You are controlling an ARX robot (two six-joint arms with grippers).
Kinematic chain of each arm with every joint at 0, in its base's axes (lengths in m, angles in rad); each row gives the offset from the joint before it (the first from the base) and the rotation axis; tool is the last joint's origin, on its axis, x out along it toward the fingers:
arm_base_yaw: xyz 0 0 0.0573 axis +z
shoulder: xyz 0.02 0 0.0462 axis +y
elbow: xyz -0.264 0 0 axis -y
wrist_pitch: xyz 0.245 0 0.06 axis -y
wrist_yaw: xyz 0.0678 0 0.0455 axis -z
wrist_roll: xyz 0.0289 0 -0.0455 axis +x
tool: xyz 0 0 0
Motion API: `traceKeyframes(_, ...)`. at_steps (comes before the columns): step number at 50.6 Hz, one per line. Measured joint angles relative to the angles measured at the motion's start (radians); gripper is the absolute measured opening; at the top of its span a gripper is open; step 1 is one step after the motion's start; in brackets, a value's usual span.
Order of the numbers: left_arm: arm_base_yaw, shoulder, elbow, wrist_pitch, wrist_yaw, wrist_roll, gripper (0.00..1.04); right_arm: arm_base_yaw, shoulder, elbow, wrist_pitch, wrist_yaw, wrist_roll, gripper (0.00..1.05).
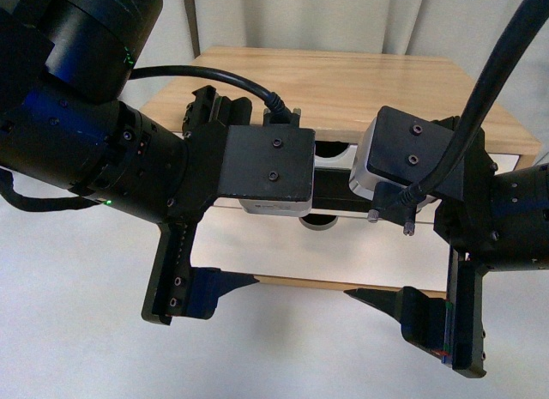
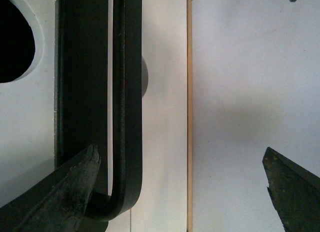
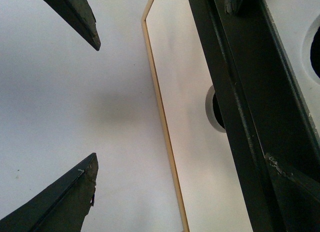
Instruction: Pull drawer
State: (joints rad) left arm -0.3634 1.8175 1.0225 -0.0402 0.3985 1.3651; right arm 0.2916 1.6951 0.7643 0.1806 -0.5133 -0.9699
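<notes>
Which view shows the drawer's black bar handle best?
The left wrist view: the bar handle runs the picture's length, its bent end beside one finger of the open left claw. The right wrist view shows only a slanted stretch; the front view hardly shows it.

A pale room with a small cabinet [image 1: 480, 124]
Its light wood top [image 1: 360, 86] stands in front of a pale curtain [image 1: 343, 17] with soft folds. The floor [image 1: 77, 330] is plain and whitish grey. The light is soft, with faint shadows.
</notes>
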Motion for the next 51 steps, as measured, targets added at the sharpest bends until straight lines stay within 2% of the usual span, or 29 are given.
traceKeyframes(27,-0.024,-0.006,-0.018,-0.027,0.023,-0.008,0.99,0.006,0.013,0.011,-0.032,0.014,-0.061,0.96)
traceKeyframes(51,-0.030,-0.085,-0.115,-0.039,0.046,0.015,0.99,0.023,-0.057,-0.054,-0.087,-0.022,-0.120,0.96)
